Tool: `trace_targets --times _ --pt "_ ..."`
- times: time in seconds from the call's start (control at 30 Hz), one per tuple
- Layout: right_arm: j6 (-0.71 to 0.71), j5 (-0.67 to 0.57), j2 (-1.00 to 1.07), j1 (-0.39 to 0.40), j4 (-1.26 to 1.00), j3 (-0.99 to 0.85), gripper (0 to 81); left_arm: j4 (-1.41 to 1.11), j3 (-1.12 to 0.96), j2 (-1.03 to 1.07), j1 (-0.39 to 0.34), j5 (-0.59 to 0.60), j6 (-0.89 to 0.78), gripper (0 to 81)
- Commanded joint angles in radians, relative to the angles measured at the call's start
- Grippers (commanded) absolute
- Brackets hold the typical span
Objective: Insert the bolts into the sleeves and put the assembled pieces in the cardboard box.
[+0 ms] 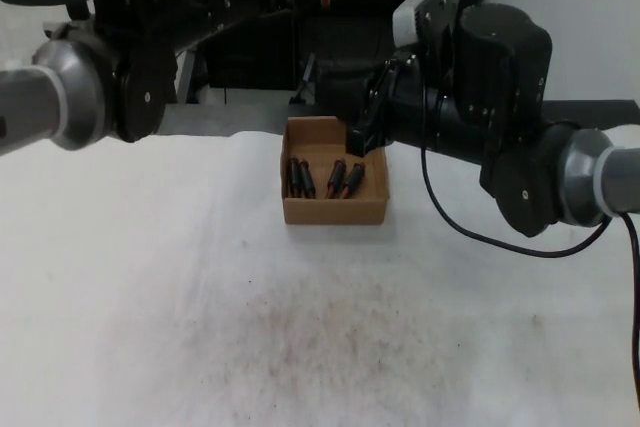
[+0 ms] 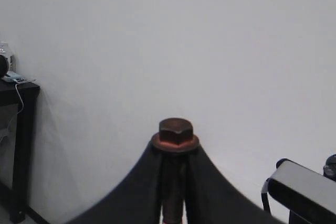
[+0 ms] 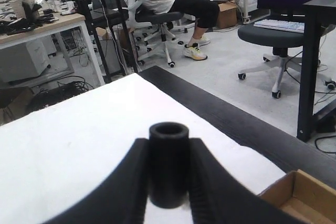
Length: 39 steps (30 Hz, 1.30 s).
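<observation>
Currently a bolt (image 2: pixel 176 132) is clamped by its shank in the left hand (image 2: pixel 176 153); a sleeve (image 3: pixel 168 174) is gripped likewise in the right hand (image 3: pixel 168 150). Four assembled pieces (image 1: pixel 300 179) are contained in the cardboard box (image 1: pixel 333 211) at the far edge of the table (image 1: pixel 300 337).

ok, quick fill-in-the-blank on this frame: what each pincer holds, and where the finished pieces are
1. The left pincer is shut on a ____ with a hexagonal head.
2. The right pincer is shut on a black hollow ____.
3. The dark assembled pieces lie ____ the cardboard box.

Missing words: bolt; sleeve; inside.
</observation>
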Motion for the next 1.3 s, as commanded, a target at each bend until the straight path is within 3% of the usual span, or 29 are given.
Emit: trace_targets --times 0.0,1.27 --pt "-0.006 0.016 -0.004 0.003 -0.033 -0.004 0.9 -0.019 -0.012 -0.004 0.001 -0.005 -0.021 0.3" --pt "0.067 0.056 -0.004 -0.017 -0.153 -0.004 0.9 -0.017 -0.012 0.034 0.001 0.017 -0.069 0.3"
